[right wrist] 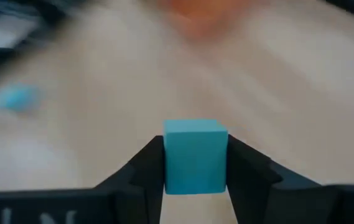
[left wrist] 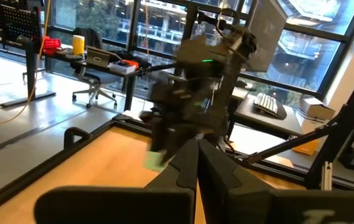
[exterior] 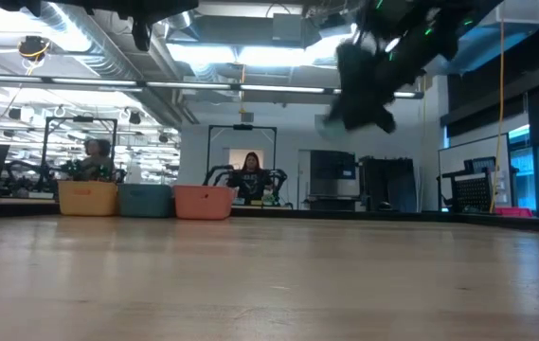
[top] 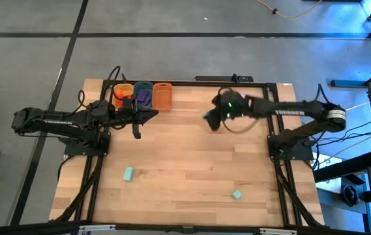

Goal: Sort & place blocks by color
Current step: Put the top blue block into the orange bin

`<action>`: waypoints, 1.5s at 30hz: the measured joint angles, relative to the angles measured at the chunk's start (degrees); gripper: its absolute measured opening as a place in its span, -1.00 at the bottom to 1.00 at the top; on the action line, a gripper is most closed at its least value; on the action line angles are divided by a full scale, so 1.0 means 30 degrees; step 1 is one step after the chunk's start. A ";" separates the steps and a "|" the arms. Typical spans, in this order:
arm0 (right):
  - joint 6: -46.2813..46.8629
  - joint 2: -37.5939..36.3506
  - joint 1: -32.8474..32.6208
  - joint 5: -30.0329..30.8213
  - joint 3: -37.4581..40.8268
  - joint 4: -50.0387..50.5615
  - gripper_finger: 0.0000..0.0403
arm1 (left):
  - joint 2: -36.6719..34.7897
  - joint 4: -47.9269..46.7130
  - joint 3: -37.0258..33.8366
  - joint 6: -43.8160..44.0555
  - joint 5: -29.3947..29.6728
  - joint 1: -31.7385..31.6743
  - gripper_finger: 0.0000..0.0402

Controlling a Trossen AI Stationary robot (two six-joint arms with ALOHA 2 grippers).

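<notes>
Clamping a teal cube [right wrist: 195, 155] — right tool [right wrist: 195, 163], plain only wrist-side.

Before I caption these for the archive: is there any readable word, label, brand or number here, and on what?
Left arm: pale lettering, too small to read.
Right arm: pale lettering, too small to read.
Right wrist view, bottom left edge: cut-off, blurred marks, unreadable.
Tubs, blocks: none seen.

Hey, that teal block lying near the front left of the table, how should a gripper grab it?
Come straight down on the teal block from above and close on its two longer sides. It lies flat on bare wood, slightly elongated, with nothing close around it, so the sides are free. The left gripper, now shut, looks nearer.
</notes>
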State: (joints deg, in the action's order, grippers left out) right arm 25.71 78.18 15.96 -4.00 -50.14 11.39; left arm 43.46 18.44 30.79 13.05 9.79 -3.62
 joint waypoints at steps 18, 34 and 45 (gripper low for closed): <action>-0.3248 -0.1490 -0.6386 0.2318 -0.0737 -0.9567 -0.34 | 0.0000 0.0006 0.0000 0.0169 -0.0661 0.0000 -1.00; -0.3249 -0.1490 -0.6364 0.2298 -0.0746 -0.9469 -0.34 | 0.0144 0.0239 0.0141 0.0851 -0.0657 0.0000 -0.97; -0.3248 -0.1490 -0.6362 0.2305 -0.0761 -0.9483 -0.34 | 0.3461 0.0041 0.2395 0.1142 -0.1868 0.0015 -0.24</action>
State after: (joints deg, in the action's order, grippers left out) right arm 15.97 73.71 -3.13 2.92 -52.42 -17.06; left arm 53.85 18.57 37.97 16.48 4.18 -3.57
